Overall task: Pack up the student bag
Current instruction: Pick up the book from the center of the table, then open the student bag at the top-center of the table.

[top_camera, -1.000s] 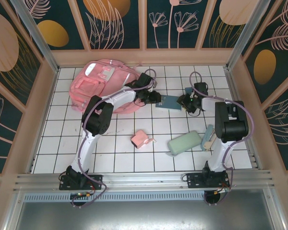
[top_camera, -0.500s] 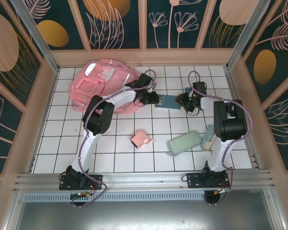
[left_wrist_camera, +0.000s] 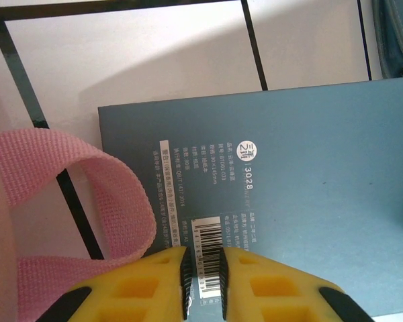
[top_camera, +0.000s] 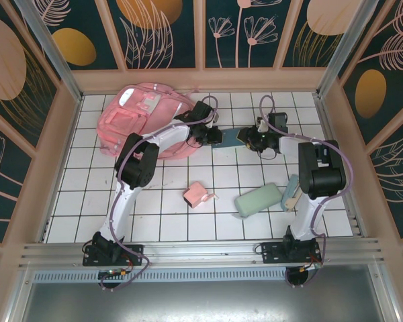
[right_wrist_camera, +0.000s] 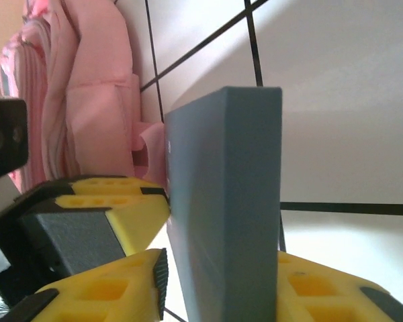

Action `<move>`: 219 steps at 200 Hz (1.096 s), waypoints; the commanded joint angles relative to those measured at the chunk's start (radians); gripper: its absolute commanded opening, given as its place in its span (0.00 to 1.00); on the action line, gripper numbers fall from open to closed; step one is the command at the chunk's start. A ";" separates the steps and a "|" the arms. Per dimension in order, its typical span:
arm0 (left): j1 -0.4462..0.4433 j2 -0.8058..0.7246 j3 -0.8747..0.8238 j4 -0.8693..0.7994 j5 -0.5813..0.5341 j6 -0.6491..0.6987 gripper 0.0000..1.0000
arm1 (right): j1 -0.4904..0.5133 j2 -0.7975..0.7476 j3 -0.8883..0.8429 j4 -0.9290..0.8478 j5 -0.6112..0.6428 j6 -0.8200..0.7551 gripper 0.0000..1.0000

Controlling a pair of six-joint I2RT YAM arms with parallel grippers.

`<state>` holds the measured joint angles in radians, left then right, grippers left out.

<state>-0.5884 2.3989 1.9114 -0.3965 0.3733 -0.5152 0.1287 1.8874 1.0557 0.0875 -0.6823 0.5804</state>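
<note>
Seeing one student bag back-left on the counter | one teal box beside it | left gripper over one end and right gripper closing on the other | I count one pink pouch, one green case

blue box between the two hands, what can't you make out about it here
- Top external: the blue box is small, its ends covered by the left hand and the right hand.
- Left wrist: small print on the label is too fine to read; the frame cuts off the box's right side; whether that hand touches it is unclear.
- Right wrist: its lower end runs off the bottom edge.
</note>
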 commanded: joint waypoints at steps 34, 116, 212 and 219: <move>-0.011 -0.012 0.046 -0.119 -0.061 0.049 0.23 | -0.002 -0.048 0.008 -0.033 0.032 -0.026 0.00; 0.003 -0.245 0.078 -0.231 -0.482 0.239 0.47 | -0.044 -0.190 -0.016 -0.057 0.076 -0.018 0.00; 0.060 -0.135 0.035 -0.285 -0.660 0.303 0.52 | -0.023 -0.215 -0.043 -0.020 0.037 0.017 0.00; 0.060 -0.127 0.033 -0.288 -0.660 0.305 0.51 | -0.021 -0.215 -0.043 -0.017 0.036 0.019 0.00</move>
<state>-0.5213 2.2303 1.9633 -0.6319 -0.2562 -0.2359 0.0959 1.7195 1.0161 0.0372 -0.6128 0.5854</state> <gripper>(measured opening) 0.516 0.170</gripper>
